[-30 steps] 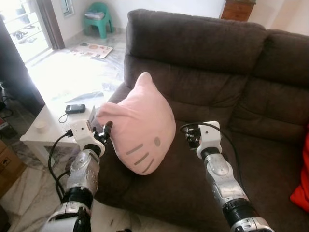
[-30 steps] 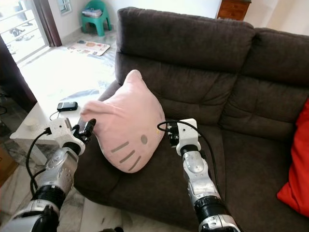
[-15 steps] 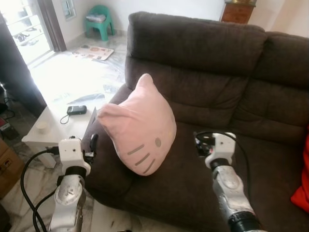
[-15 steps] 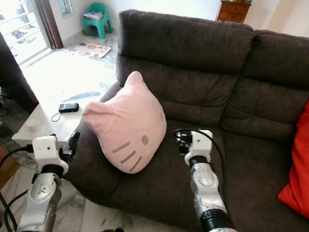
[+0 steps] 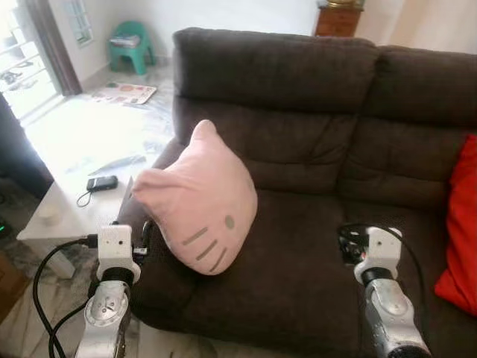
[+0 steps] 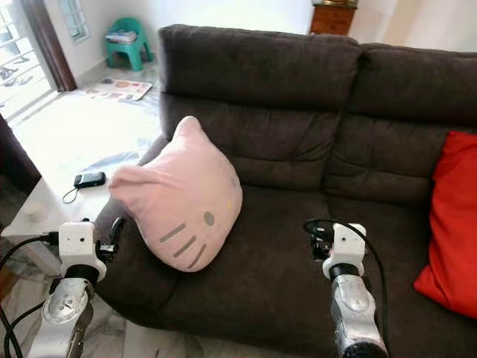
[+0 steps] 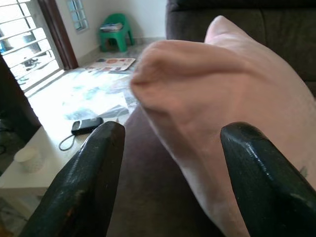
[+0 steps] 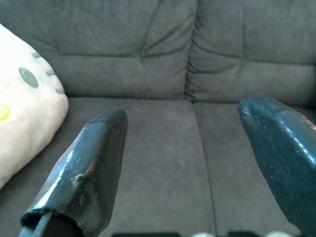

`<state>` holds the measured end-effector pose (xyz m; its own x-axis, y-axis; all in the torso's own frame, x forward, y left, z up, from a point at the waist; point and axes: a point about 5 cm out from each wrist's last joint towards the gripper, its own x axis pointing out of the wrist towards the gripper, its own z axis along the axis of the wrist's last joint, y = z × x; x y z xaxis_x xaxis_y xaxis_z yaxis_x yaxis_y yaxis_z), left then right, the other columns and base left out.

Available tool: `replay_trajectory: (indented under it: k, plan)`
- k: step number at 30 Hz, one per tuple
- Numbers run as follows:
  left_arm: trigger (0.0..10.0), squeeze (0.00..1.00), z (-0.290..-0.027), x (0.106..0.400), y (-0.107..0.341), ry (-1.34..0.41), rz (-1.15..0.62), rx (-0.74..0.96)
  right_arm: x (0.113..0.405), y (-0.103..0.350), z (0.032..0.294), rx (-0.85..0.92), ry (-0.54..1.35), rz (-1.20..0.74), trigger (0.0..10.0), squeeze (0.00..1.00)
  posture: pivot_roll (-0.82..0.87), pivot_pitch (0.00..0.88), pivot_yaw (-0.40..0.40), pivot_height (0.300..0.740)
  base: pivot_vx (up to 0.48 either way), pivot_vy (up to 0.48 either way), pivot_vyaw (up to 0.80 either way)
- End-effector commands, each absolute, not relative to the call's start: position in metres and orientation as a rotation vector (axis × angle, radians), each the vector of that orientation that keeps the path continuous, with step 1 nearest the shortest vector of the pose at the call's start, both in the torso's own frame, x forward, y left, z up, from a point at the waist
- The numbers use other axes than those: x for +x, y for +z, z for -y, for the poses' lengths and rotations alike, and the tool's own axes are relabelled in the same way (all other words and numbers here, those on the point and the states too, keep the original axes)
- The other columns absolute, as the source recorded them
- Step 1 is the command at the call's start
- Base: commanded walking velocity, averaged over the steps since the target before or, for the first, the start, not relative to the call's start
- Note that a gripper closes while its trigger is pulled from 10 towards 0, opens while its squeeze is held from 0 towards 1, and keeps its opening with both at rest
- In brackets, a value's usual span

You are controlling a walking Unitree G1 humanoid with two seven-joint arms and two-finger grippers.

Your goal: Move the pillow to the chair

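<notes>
Left wrist view: left gripper [image 7: 170, 185] open beside pillow [image 5: 197, 198] | right gripper [image 8: 187, 173] open over sofa [image 5: 313, 246]; step: retreat from pillow | next: both stay clear of pillow

The pillow [image 5: 197, 200] is propped on the left end of the sofa [image 5: 313, 149], against its armrest. A cushion [image 5: 460, 224] is set at the sofa's right end. A table [image 5: 56, 212] is placed left of the sofa, with a phone [image 5: 101, 182] and a cup [image 5: 48, 214] on it. A chair [image 5: 128, 45] is seen far behind, with a mat [image 5: 123, 92] laid before it.
</notes>
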<state>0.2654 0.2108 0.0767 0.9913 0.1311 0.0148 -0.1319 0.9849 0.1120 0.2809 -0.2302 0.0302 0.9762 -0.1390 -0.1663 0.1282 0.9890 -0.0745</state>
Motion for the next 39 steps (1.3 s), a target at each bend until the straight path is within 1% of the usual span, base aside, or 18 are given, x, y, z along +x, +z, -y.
replay_trajectory:
  k: [1, 4, 7, 11, 14, 17, 22, 27, 35, 39]
  plan:
    - [10.0, 0.0, -0.213, 0.263, 0.068, 0.144, -0.021, 0.073, 0.281, 0.029, 0.224, -0.054, -0.107, -0.172, 10.0, 0.0, 0.04, 0.0, 0.031, 0.74, 0.0, 0.0, 0.0]
    - [10.0, 0.0, -0.211, 0.263, 0.068, 0.144, -0.011, 0.06, 0.282, 0.03, 0.214, -0.05, -0.055, -0.154, 10.0, 0.0, 0.04, 0.0, 0.029, 0.74, 0.0, 0.0, 0.0]
    - [10.0, 0.0, -0.207, 0.263, 0.069, 0.133, -0.004, 0.066, 0.283, 0.033, 0.212, -0.038, -0.053, -0.126, 10.0, 0.0, 0.04, 0.0, 0.028, 0.74, 0.0, 0.0, 0.0]
    - [10.0, 0.0, -0.203, 0.262, 0.075, 0.105, 0.021, 0.069, 0.287, 0.044, 0.22, -0.001, -0.148, -0.074, 10.0, 0.0, 0.04, 0.0, 0.035, 0.74, 0.0, 0.0, 0.0]
    - [10.0, 0.0, -0.198, 0.26, 0.076, 0.06, 0.027, 0.108, 0.284, 0.045, 0.198, -0.043, -0.036, -0.044, 10.0, 0.0, 0.04, 0.0, 0.039, 0.74, 0.0, 0.0, 0.0]
    - [10.0, 0.0, -0.199, 0.259, 0.067, 0.074, -0.002, 0.081, 0.276, 0.034, 0.19, -0.065, -0.002, -0.078, 10.0, 0.0, 0.04, 0.0, 0.039, 0.74, 0.0, 0.0, 0.0]
    - [10.0, 0.0, -0.202, 0.256, 0.054, 0.089, -0.062, 0.078, 0.273, 0.026, 0.193, -0.053, -0.033, -0.121, 10.0, 0.0, 0.03, 0.0, 0.043, 0.74, 0.0, 0.0, 0.0]
    - [10.0, 0.0, -0.203, 0.249, 0.042, 0.096, -0.118, 0.05, 0.265, 0.015, 0.204, -0.058, -0.08, -0.185, 10.0, 0.0, 0.03, 0.0, 0.043, 0.74, 0.0, 0.0, 0.0]
    - [10.0, 0.0, -0.198, 0.254, 0.051, 0.082, -0.075, 0.043, 0.272, 0.022, 0.203, -0.058, -0.076, -0.163, 10.0, 0.0, 0.04, 0.0, 0.031, 0.74, 0.0, 0.0, 0.0]
    - [10.0, 0.0, -0.195, 0.257, 0.052, 0.078, -0.068, 0.035, 0.276, 0.025, 0.197, -0.047, -0.072, -0.153, 10.0, 0.0, 0.05, 0.0, 0.027, 0.74, 0.0, 0.0, 0.0]
